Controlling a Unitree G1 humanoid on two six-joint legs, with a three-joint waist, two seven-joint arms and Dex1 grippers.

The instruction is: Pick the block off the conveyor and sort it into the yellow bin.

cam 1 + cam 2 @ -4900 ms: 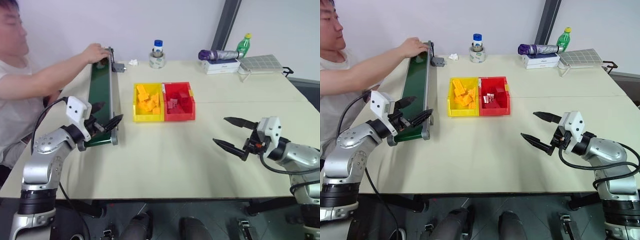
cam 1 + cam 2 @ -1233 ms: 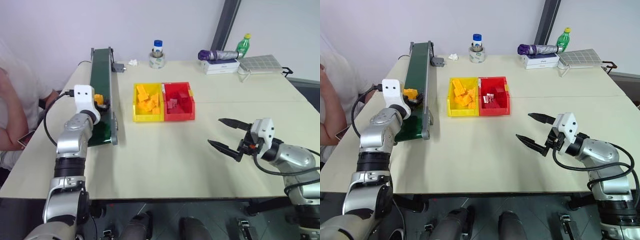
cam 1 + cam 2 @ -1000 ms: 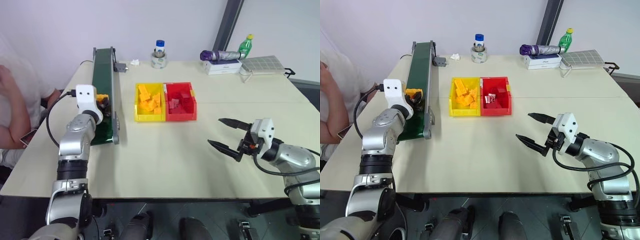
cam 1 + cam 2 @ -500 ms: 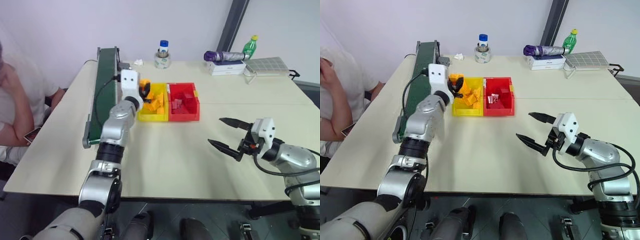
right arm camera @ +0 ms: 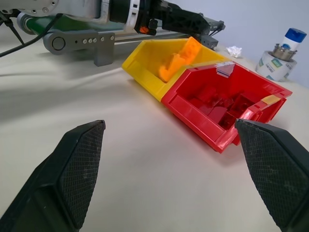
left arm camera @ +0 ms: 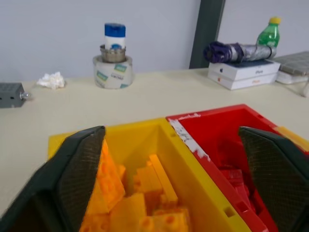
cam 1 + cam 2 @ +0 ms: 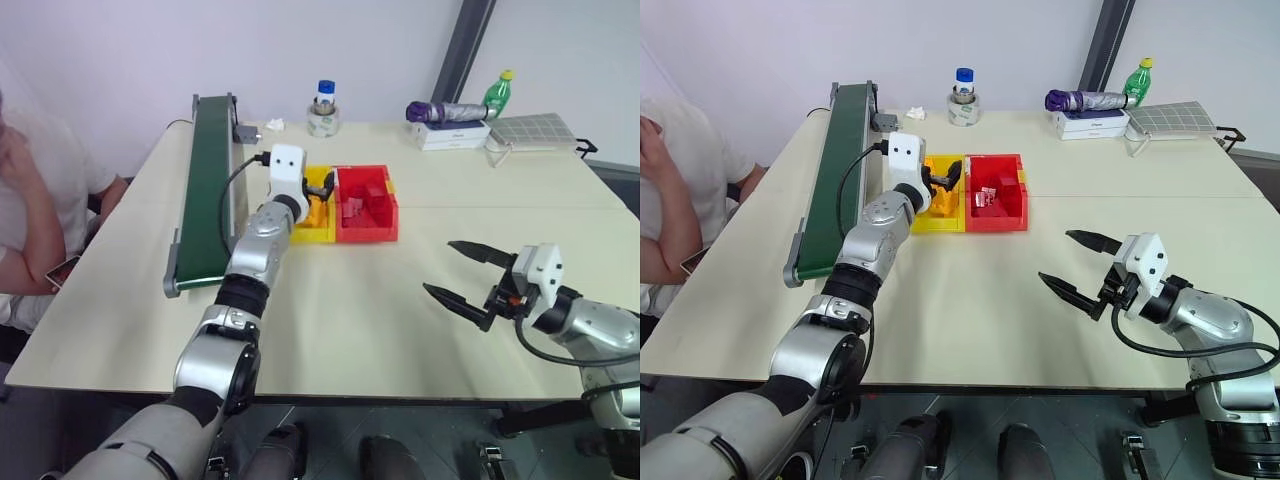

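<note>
Left hand [image 7: 943,181] spread wide and empty, poised over yellow bin [image 6: 177,147]; right hand [image 7: 1085,270] also apart, idle above worktop [image 7: 970,300]. Conveyor [image 7: 836,170] bare. Block likely among the orange bricks [image 6: 137,198] in the bin; sort looks done, retreat left.

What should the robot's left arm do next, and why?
Probably pull the left gripper back from the yellow bin toward the conveyor. Its fingers are spread wide over the bin with nothing between them, and the bin holds a pile of orange blocks, so the drop looks done. The belt looks bare, so it would likely wait there.
</note>
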